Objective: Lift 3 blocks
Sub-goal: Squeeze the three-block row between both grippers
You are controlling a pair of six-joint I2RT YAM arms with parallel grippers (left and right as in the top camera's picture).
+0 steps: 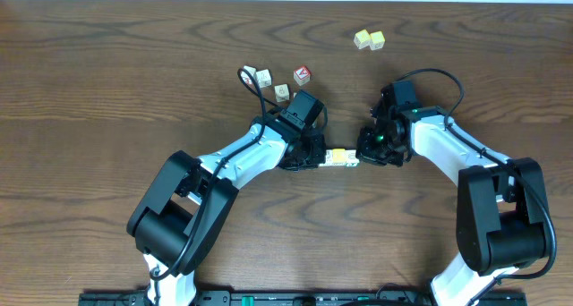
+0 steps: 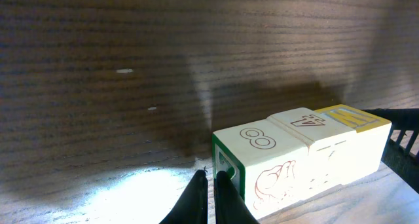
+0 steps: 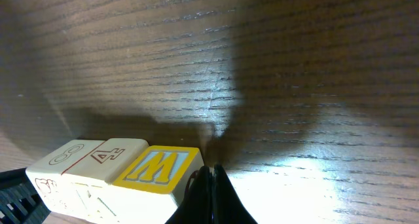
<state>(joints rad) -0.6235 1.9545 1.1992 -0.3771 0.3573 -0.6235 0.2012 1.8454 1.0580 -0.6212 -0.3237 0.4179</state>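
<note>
Dark brown wood-grain table [image 1: 107,73], matt, streaked with fine lines. Below and right of the red-faced wooden cube [image 1: 302,74] in the overhead view, three small wooden alphabet cubes [image 1: 341,158] butted end to end in one short bar, between the two arm tips; square-edged, smooth, cream on most faces. Nearest the left gripper [image 2: 211,185], cream cube with an outlined 8 [image 2: 252,155] on top, a green-bordered end face and a reddish line drawing on the side; in the middle, cream cube with a 4 [image 2: 302,126]; at the far end, yellow-topped cube [image 3: 157,168] with a pale W edged in blue.

Left gripper's thin black fingers closed together with nothing between them, tips right at the green-bordered end face; right gripper [image 3: 211,175] likewise pinched together on nothing, tips at the yellow-topped cube's end. Unclear from these views whether the bar sits on the table or hangs just above it; dark shadow on the grain behind it.

Left of the red-faced wooden cube, two pale wooden cubes [image 1: 263,77] near a loop of black cable [image 1: 242,73]; up and right of it, well apart, a touching pair of plain pale-yellow cubes [image 1: 369,40].
</note>
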